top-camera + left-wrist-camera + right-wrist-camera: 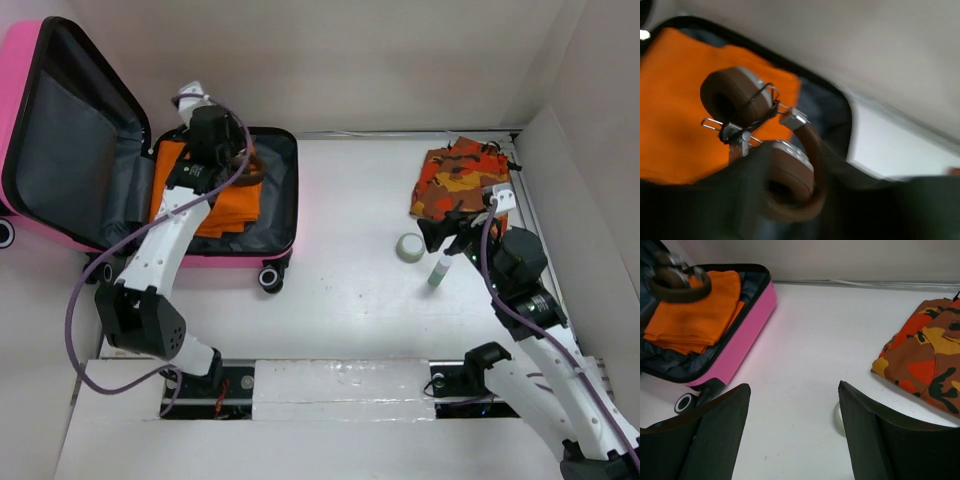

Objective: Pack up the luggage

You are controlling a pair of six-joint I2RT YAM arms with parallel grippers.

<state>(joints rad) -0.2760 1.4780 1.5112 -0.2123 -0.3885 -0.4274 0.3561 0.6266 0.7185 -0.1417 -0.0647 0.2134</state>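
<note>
The luggage [70,160] is set on the left part of the table [350,200], lying open with its hot-pink lid tipped back to the left and the dark grey lining exposed. A black wheel [270,278] is seen at its near right corner. Inside the lower half, a folded orange cloth [670,100] is laid flat.

The left gripper [800,200] is held over that open half, above the orange cloth. A pair of brown headphones [740,97] with silver fittings is clasped in it: in the blurred left wrist view the lower ear cup is caught between the dark fingers, while the other cup and a thin black cable are seen over the cloth.

The right gripper [792,390] is held above the right part of the table, well apart from the luggage, its fingers spread wide with nothing between them. A small pale round container [410,247] and a little green bottle with a pale cap [438,272] are stood just beside it. Behind them, an orange, brown and black camouflage garment [460,180] is laid near the far right corner.
</note>
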